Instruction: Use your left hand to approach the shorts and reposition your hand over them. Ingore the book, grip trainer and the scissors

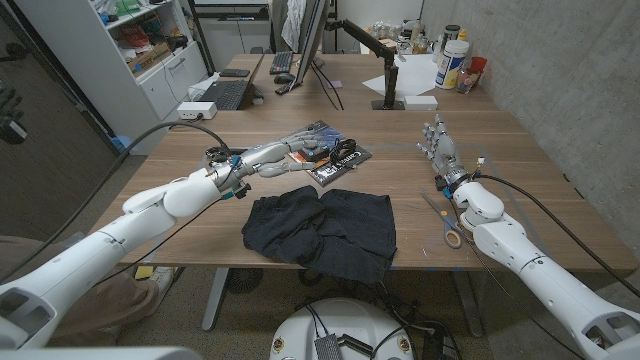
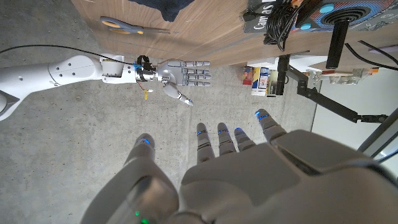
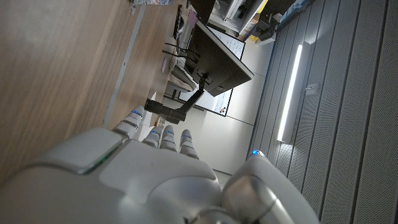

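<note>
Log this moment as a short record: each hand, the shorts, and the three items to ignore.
left hand: open, fingers apart, over the book, beyond the shorts
right hand: open, holding nothing, at the table's right side
shorts: dark, crumpled, near the front edge, untouched
book: behind the shorts, partly under the left hand
grip trainer: black, on the book
scissors: beside the right forearm

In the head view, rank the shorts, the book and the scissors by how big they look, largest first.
1. The shorts, by far the largest, spread dark over the table's front.
2. The book, partly covered by the left robot hand and the grip trainer.
3. The scissors, thin and smallest.
</note>
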Robot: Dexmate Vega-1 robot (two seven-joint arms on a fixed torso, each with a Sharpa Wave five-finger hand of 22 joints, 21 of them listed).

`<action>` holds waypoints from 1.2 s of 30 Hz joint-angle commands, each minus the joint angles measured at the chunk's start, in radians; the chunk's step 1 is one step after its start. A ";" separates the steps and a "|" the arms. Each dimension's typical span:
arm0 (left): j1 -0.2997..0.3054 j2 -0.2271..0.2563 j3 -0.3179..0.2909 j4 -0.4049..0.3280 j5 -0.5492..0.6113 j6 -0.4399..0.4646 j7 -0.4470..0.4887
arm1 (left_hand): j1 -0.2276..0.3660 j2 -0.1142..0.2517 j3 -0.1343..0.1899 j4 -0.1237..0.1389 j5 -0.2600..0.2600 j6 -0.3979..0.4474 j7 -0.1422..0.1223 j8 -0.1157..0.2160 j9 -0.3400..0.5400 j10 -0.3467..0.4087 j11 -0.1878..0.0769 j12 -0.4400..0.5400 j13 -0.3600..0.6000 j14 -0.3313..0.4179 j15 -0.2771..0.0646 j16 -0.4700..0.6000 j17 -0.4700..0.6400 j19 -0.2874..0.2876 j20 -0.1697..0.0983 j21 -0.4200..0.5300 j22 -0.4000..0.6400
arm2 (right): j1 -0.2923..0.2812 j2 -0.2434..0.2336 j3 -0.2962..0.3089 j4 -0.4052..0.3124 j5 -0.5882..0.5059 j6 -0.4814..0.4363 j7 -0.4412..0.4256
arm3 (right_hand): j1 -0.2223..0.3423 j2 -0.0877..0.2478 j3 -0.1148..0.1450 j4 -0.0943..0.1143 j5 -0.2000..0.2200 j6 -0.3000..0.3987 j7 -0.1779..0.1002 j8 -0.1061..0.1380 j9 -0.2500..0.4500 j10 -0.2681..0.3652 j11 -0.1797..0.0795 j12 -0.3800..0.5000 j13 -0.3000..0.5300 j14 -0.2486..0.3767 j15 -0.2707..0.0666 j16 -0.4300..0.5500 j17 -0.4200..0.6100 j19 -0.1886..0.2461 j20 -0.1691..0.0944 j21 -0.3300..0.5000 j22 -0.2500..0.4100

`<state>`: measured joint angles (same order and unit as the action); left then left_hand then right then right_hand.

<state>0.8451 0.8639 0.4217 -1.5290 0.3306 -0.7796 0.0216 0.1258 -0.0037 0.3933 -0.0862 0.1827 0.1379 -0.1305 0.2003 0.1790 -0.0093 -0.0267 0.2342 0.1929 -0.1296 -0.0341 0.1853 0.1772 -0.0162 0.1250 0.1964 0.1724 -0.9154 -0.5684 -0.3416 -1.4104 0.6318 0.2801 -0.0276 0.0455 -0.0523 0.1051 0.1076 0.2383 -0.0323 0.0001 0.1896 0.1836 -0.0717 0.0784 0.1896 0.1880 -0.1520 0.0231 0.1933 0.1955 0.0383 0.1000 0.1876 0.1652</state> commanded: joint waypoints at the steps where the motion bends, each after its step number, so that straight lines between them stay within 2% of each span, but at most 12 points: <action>1: -0.014 -0.011 0.008 0.022 0.057 -0.033 0.030 | 0.012 -0.001 0.000 -0.007 0.000 0.012 0.000 0.004 0.002 0.009 -0.004 0.003 0.002 0.000 -0.004 0.003 0.001 0.004 -0.004 0.004 0.003 | 0.003 -0.005 0.004 0.004 0.000 -0.008 -0.001 | 0.003 0.002 -0.006 0.001 0.000 -0.004 0.000 0.005 0.004 -0.002 0.008 0.009 0.002 -0.005 -0.001 0.004 0.001 -0.005 0.009 0.000 0.004; 15: -0.040 -0.023 0.025 0.052 0.108 -0.077 0.059 | 0.013 -0.001 0.000 -0.010 0.001 0.021 0.002 0.004 0.002 0.016 -0.005 0.004 0.002 0.008 -0.009 0.005 0.001 0.012 -0.009 0.005 0.003 | 0.014 -0.001 0.001 0.019 -0.002 -0.009 0.002 | 0.004 0.003 -0.007 0.000 -0.001 -0.004 0.001 0.005 0.004 -0.003 0.007 0.008 0.002 -0.006 -0.001 0.004 0.001 -0.006 0.010 0.000 0.004; 36: -0.042 -0.006 0.037 0.043 0.189 -0.092 0.081 | 0.016 -0.001 0.001 -0.015 0.002 0.021 0.004 -0.001 0.003 0.008 -0.006 -0.002 0.003 -0.001 -0.007 0.000 0.001 0.007 -0.024 0.000 0.002 | 0.005 -0.002 0.001 0.014 -0.002 -0.008 -0.002 | 0.002 0.004 -0.011 0.000 -0.001 -0.003 0.000 0.005 0.004 -0.002 0.006 0.009 0.002 -0.006 -0.001 0.005 0.002 -0.006 0.009 0.000 0.004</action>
<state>0.8077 0.8500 0.4515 -1.4846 0.4731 -0.8595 0.0846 0.1258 -0.0037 0.3930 -0.0938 0.1827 0.1503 -0.1287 0.2002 0.1789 0.0032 -0.0322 0.2343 0.1929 -0.1244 -0.0394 0.1852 0.1772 -0.0077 0.1088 0.1964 0.1725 -0.9030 -0.5677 -0.3418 -1.3874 0.6309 0.2725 -0.0235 0.0455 -0.0523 0.0980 0.1065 0.2383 -0.0323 0.0001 0.1896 0.1836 -0.0717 0.0784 0.1896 0.1880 -0.1519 0.0231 0.1933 0.1955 0.0310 0.1074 0.1876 0.1652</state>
